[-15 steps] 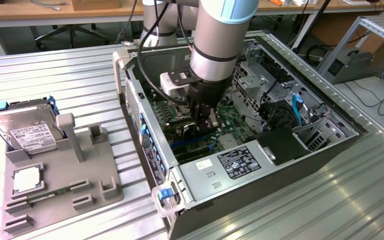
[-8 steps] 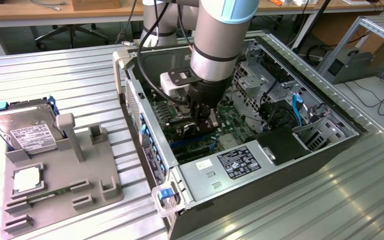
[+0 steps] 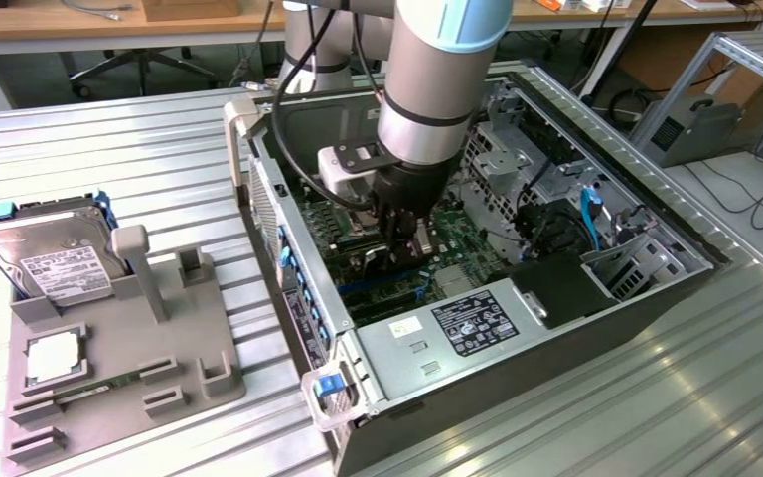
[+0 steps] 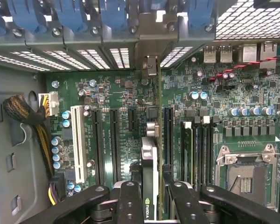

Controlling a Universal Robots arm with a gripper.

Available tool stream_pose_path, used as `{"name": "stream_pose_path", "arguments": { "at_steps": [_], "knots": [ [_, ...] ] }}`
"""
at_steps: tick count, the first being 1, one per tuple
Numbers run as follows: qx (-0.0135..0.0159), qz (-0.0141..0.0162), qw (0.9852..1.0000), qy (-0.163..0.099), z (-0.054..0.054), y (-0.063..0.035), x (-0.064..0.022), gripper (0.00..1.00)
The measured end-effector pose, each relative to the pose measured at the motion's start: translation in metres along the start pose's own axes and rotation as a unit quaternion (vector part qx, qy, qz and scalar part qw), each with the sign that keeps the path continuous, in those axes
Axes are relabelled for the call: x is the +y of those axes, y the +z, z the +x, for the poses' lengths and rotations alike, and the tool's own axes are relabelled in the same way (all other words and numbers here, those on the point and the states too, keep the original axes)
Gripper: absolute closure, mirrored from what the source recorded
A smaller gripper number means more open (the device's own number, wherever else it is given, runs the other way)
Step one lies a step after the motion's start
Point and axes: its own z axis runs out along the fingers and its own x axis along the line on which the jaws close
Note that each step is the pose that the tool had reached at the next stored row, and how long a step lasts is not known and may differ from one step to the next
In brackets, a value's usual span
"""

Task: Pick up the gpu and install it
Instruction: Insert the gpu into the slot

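The ribbed metal worktop (image 3: 647, 397) carries an open computer case (image 3: 620, 318), and the arm (image 3: 435, 89) reaches down into it from above. Well out beyond the case wall, toward the exterior view's left of the hand (image 3: 401, 234), a grey holder (image 3: 156, 338) stands with a silver hard drive (image 3: 51, 258) upright in it. Directly beneath the hand lies the green motherboard (image 4: 126, 93). The hand (image 4: 151, 207) is clamped on the gpu (image 4: 150, 158): 2 black fingers (image 4: 130, 200) press its 2 flat sides, and the card shows edge-on between them. Below it, long black slots (image 4: 114, 140) run along either side of the card. Whether its edge touches the board cannot be told.
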Motion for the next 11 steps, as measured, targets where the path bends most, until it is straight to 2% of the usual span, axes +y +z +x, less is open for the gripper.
{"name": "stream_pose_path", "arguments": {
  "at_steps": [3,6,7,8,11],
  "knots": [
    [0.0001,0.0000,1.0000,0.001,0.0001,0.0025,0.0002,0.73],
    [0.0001,0.0008,1.0000,0.002,0.0000,-0.0014,0.0001,0.73],
    [-0.0047,0.0006,1.0000,0.002,0.0000,-0.0014,0.0001,0.73],
    [-0.0078,0.0005,1.0000,0.003,0.0000,-0.0004,0.0001,0.73],
    [-0.0084,0.0005,1.0000,0.003,0.0001,0.0034,0.0003,0.73]
  ]
}}
